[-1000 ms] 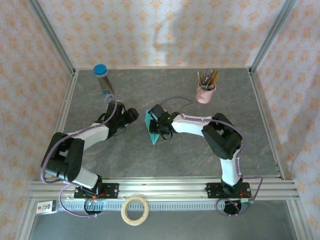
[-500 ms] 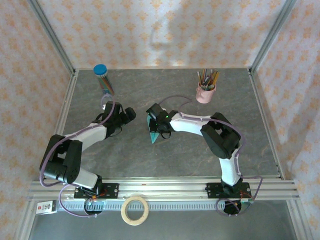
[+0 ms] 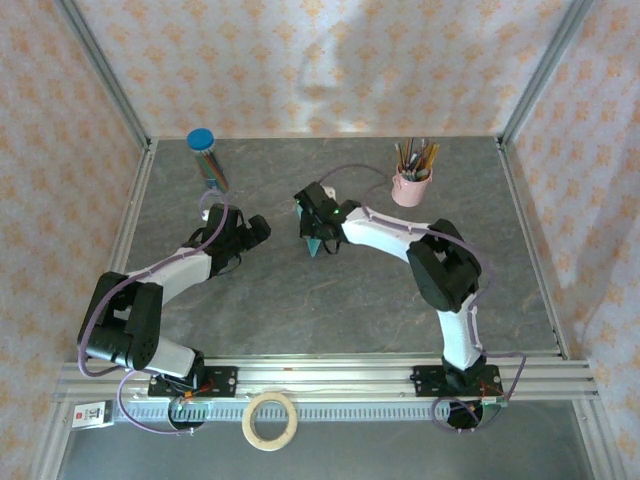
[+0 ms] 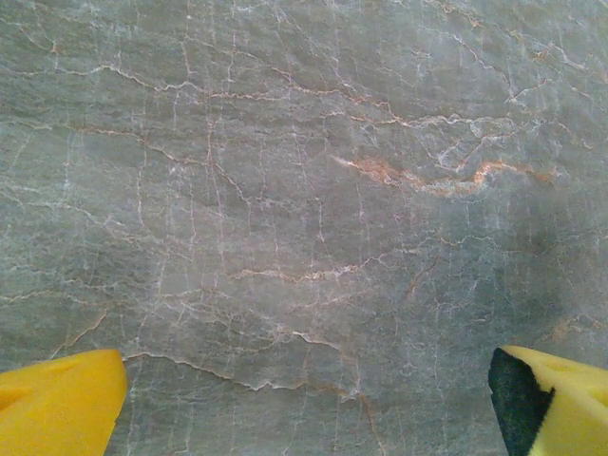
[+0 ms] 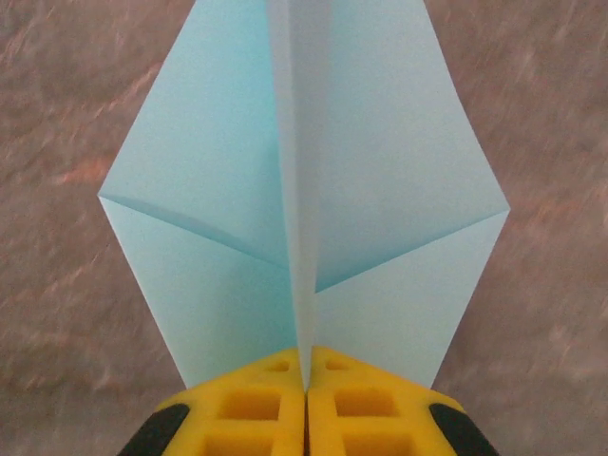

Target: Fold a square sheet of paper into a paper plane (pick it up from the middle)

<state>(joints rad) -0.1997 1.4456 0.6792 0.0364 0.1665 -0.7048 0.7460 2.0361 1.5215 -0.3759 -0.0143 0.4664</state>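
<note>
The square sheet of paper stands folded as a light turquoise paper plane (image 5: pixel 304 190), a kite outline with a raised centre ridge. My right gripper (image 5: pixel 306 366) is shut on that ridge, its yellow fingers (image 5: pixel 256 408) pressed together around the thin fold. From above, the paper plane (image 3: pixel 316 246) hangs under the right gripper (image 3: pixel 313 232) at mid-table, mostly covered by the wrist. To its left, my left gripper (image 3: pixel 262 228) is apart from the paper. It stands open (image 4: pixel 309 389) over bare marbled table, yellow fingertips (image 4: pixel 57 404) wide at the frame's lower corners.
A pink cup of pencils (image 3: pixel 411 185) stands at the back right. A blue-capped tube of coloured pencils (image 3: pixel 205 155) is at the back left. A tape roll (image 3: pixel 271 420) lies in front of the arm rail. Aluminium posts and patterned walls enclose the table (image 3: pixel 330 310).
The right gripper has shut on the paper plane and carried it toward the back of the table. The left gripper has opened wide and stayed almost in place.
</note>
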